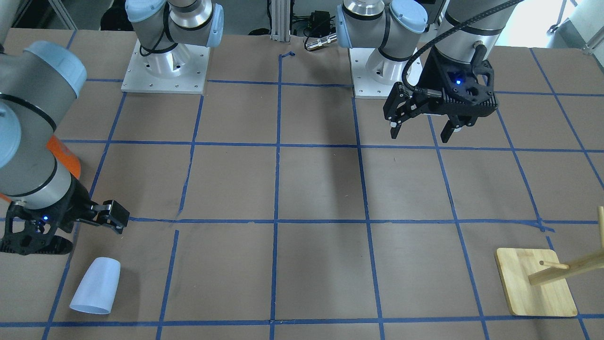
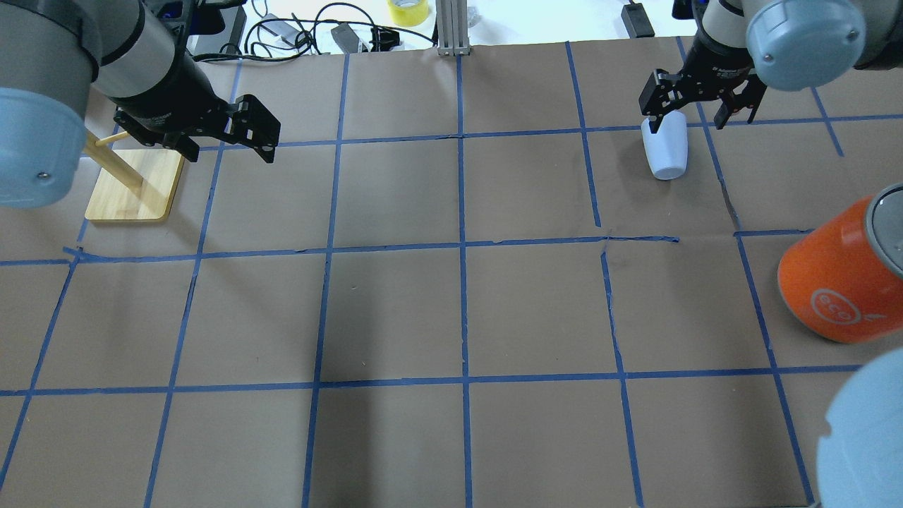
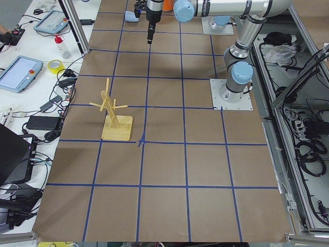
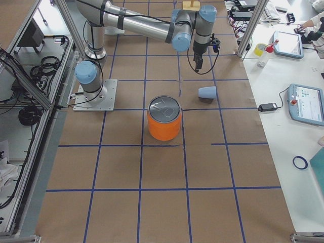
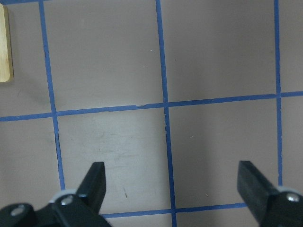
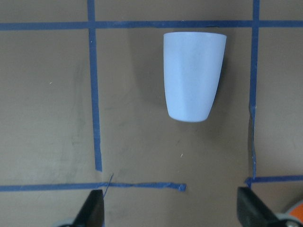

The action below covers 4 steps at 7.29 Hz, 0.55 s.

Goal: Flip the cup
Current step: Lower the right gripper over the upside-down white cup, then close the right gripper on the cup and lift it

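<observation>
The small pale blue-white cup (image 2: 665, 149) lies on its side on the table at the far right, its narrow base toward the robot. It also shows in the front view (image 1: 96, 285), the right side view (image 4: 206, 92) and the right wrist view (image 6: 194, 75). My right gripper (image 2: 690, 120) hovers open and empty above and just behind the cup; its fingertips (image 6: 92, 210) frame the bottom of the wrist view. My left gripper (image 2: 226, 148) hangs open and empty above the table at the far left, also seen in the front view (image 1: 421, 134) and the left wrist view (image 5: 173, 189).
A large orange can (image 2: 839, 282) with a silver top stands on the right, nearer the robot than the cup; it also shows in the right side view (image 4: 164, 119). A wooden peg rack (image 2: 134, 187) on a square base stands at the far left beside the left gripper.
</observation>
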{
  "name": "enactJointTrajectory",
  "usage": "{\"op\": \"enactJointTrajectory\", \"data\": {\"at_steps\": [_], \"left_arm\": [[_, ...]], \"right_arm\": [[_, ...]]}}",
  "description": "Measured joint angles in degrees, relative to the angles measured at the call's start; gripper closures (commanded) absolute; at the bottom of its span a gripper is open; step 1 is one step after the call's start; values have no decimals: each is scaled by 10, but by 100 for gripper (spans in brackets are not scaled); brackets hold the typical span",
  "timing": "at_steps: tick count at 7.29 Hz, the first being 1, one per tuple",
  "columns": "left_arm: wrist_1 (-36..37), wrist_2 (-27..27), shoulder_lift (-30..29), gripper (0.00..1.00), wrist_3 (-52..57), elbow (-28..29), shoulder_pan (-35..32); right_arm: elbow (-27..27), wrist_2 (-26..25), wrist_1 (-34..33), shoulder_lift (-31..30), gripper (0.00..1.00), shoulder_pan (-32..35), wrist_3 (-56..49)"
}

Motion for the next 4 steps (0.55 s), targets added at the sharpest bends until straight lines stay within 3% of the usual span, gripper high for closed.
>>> {"op": "enactJointTrajectory", "data": {"at_steps": [4], "left_arm": [[0,-4,-1,0,1,3,-1]], "right_arm": [[1,0,-135,107,0,-12,-2]]}}
